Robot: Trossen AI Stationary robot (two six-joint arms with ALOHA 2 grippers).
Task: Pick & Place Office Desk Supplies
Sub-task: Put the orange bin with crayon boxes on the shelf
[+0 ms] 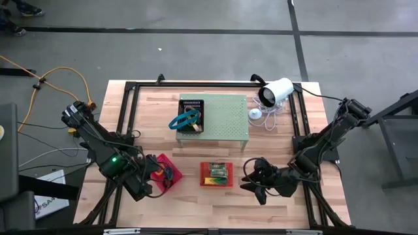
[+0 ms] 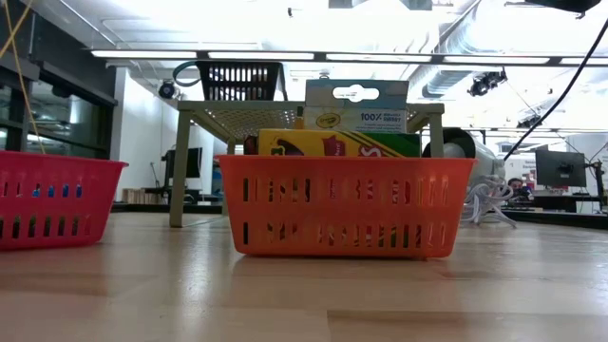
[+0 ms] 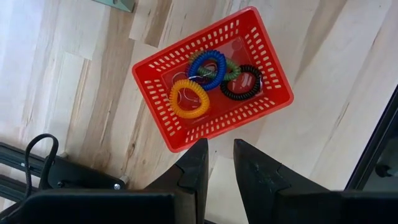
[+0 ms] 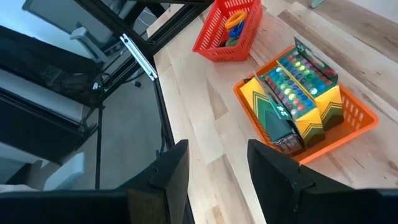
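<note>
Coil rings [image 3: 211, 78] lie in the red basket [image 3: 273, 81], just beyond the left hand [image 3: 219, 167].

From my station I read "100%" in dark letters on the blue-topped card pack [image 2: 356, 106] standing in the orange perforated plastic basket [image 2: 345, 207], beside a yellow oval logo whose word is too small to read. I can read nothing else.

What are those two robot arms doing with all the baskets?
Right now neither arm holds anything. The left tool hovers open near the red basket, which holds coiled bands: blue, orange, black. The right tool waits open beside the orange basket packed with crayon boxes. A black basket sits on the pale green stand.
</note>
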